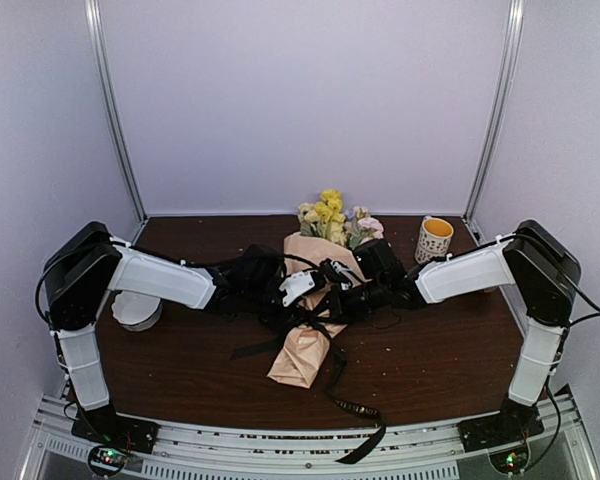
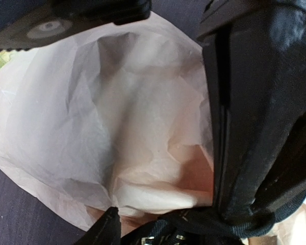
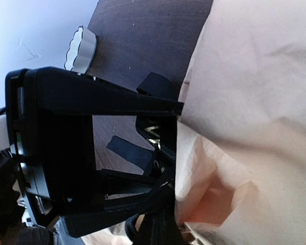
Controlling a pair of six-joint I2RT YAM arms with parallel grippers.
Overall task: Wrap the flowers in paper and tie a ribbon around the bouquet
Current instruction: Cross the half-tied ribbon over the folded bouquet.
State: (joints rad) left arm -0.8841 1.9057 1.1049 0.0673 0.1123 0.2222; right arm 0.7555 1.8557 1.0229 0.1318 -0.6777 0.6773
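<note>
The bouquet lies along the middle of the table, a tan-peach paper [image 1: 302,352] cone with yellow, pink and cream flowers [image 1: 330,213] at its far end. A black ribbon [image 1: 320,322] with pale lettering crosses the cone's middle. Its tails run left and over the table's front edge. Both grippers meet at that crossing. My left gripper [image 1: 318,284] [image 3: 168,148] is open, its fingertips against the paper and the ribbon [image 3: 157,137] passing between them. My right gripper [image 1: 344,300] [image 3: 160,232] is shut on the bunched ribbon [image 2: 204,224] beside the paper [image 2: 92,112].
A white mug [image 1: 434,240] with a yellow inside stands at the back right. A white scalloped dish [image 1: 137,311] [image 3: 81,48] sits by the left arm. One ribbon tail [image 1: 365,445] hangs over the front rail.
</note>
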